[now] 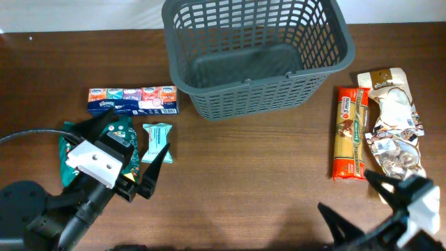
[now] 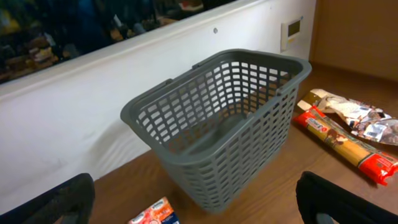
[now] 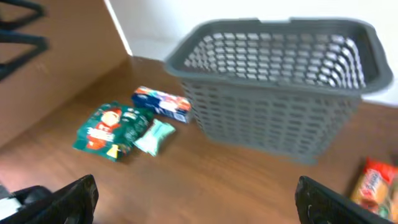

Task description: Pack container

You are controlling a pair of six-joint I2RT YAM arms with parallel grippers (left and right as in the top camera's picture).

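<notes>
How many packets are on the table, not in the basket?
5: tissue pack, green bag and small teal packet left of the basket; spaghetti and silver bag right.

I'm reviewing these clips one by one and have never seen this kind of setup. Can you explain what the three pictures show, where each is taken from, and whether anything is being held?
Two robot arms work at a wooden table. One picture looks down from above; the other two come from cameras on each wrist, with the dark shapes at their bottom corners being that arm's own fingers. The left gripper and right gripper are both open and hold nothing. The grey container stands empty at the far side. Left of it lie a blue tissue pack, a green packet partly under the left arm, and a small teal bar. To its right lie a spaghetti packet and a brown-and-white pouch.
</notes>
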